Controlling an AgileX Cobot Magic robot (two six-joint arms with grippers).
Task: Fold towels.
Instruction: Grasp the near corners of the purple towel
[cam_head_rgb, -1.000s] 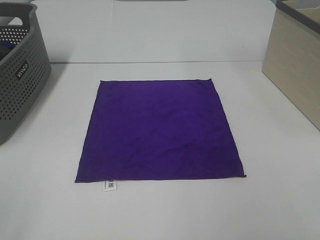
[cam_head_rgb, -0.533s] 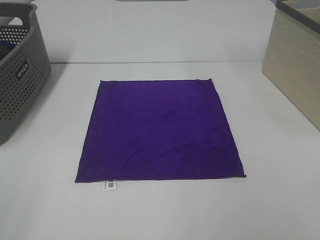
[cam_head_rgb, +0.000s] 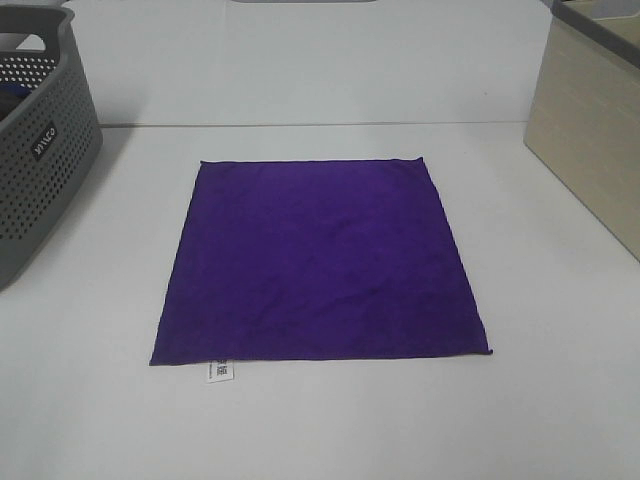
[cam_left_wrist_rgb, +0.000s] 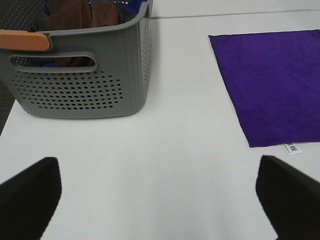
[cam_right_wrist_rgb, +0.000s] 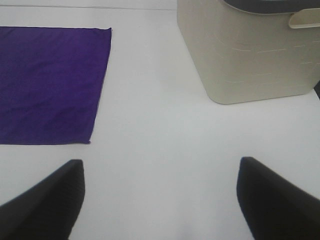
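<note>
A deep purple square towel (cam_head_rgb: 320, 260) lies flat and spread out in the middle of the white table, with a small white tag (cam_head_rgb: 217, 371) at its near left hem. Neither arm shows in the exterior high view. In the left wrist view my left gripper (cam_left_wrist_rgb: 160, 200) is open over bare table, with the towel (cam_left_wrist_rgb: 272, 85) off to one side and nothing between its black fingers (cam_left_wrist_rgb: 30, 200). My right gripper (cam_right_wrist_rgb: 160, 200) is open too, over bare table beside the towel's corner (cam_right_wrist_rgb: 50, 82), and holds nothing.
A grey perforated basket (cam_head_rgb: 35, 150) stands at the table's left, holding brown and blue cloths (cam_left_wrist_rgb: 85, 12). A beige bin (cam_head_rgb: 590, 130) stands at the right edge. A white wall rises behind the table.
</note>
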